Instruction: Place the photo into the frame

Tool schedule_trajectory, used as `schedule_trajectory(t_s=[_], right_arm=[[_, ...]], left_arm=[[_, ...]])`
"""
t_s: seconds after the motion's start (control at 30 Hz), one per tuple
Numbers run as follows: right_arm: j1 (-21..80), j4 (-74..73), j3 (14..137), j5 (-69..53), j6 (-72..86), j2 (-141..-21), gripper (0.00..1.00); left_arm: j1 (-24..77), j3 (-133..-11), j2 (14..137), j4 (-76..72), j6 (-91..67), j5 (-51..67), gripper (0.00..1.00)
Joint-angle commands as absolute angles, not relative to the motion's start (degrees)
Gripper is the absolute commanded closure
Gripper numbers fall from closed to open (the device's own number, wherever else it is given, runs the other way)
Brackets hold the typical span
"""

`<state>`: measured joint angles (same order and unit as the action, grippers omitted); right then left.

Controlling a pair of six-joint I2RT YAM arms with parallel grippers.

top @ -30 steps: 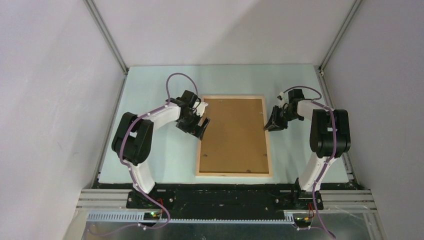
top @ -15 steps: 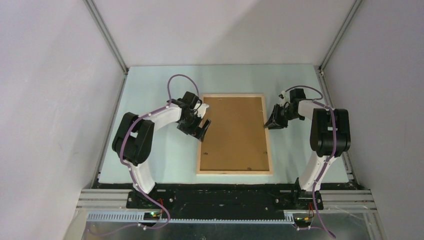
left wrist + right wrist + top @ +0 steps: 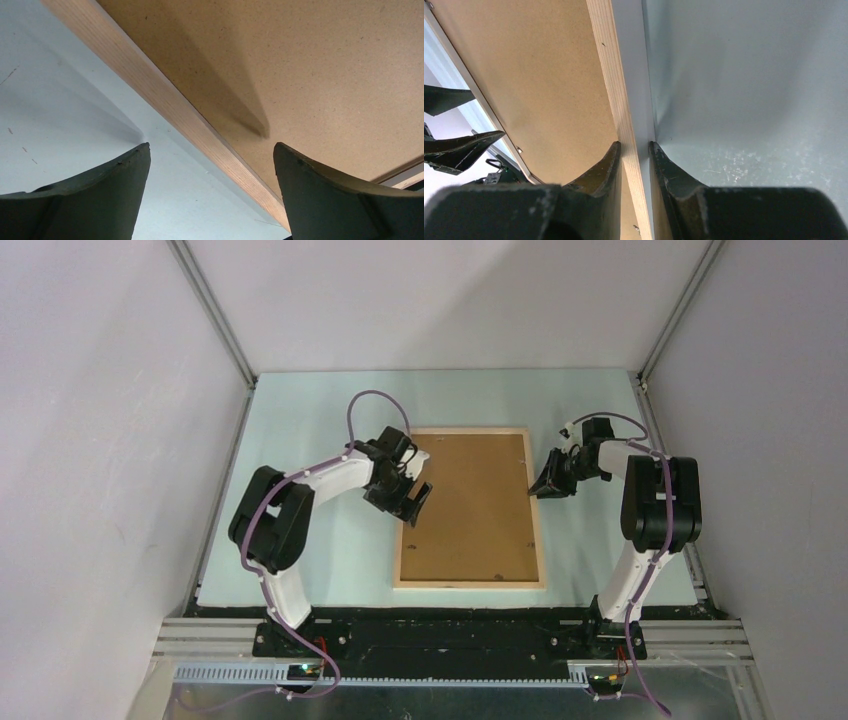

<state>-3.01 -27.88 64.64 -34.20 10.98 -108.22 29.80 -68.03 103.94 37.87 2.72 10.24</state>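
Observation:
The frame [image 3: 470, 583] of pale wood rails lies on the table with a brown backing board [image 3: 470, 505] filling it. The photo is hidden or out of view. My left gripper [image 3: 415, 502] is open, its fingers straddling the frame's left rail [image 3: 165, 100] with one finger over the board [image 3: 300, 60] and one over the table; its jaws [image 3: 211, 146] touch nothing that I can see. My right gripper [image 3: 540, 490] is shut on the frame's right rail [image 3: 606, 60], pinching it between both fingers [image 3: 634, 145].
The pale green table mat [image 3: 320, 420] is boxed in by grey walls left, right and behind. Both arm bases sit at the near edge. The left gripper's fingers [image 3: 459, 145] show across the board in the right wrist view.
My left gripper has moved right, from beside the left rail to straddling it. The frame has shifted slightly. My right gripper has stayed on the right rail.

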Motion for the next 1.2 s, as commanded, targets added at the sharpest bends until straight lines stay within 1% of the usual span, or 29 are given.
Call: schedule_trajectory(t_s=[0.0, 0.3, 0.57, 1.0, 1.17], right_arm=[[-4.67, -24.93, 66.27, -32.13, 11.78, -109.13, 1.00], [-5.07, -24.83, 66.28, -32.79, 11.46, -109.03, 1.00], [-4.97, -24.71, 66.29, -32.84, 11.21, -109.03, 1.00], [-5.01, -24.45, 66.27, -33.34, 11.08, -109.25, 1.00], [-5.09, -24.68, 66.29, -33.57, 10.95, -109.32, 1.00]], left_arm=[[31.00, -67.59, 103.09, 37.74, 2.38, 10.26, 0.04], [31.91, -64.24, 100.68, 37.56, 2.99, 13.24, 0.08], [33.33, -64.33, 101.71, 37.53, 2.77, 14.48, 0.11], [37.10, -63.57, 101.05, 37.15, 3.83, 8.40, 0.15], [37.10, -63.88, 101.67, 36.97, 3.78, 7.87, 0.20]])
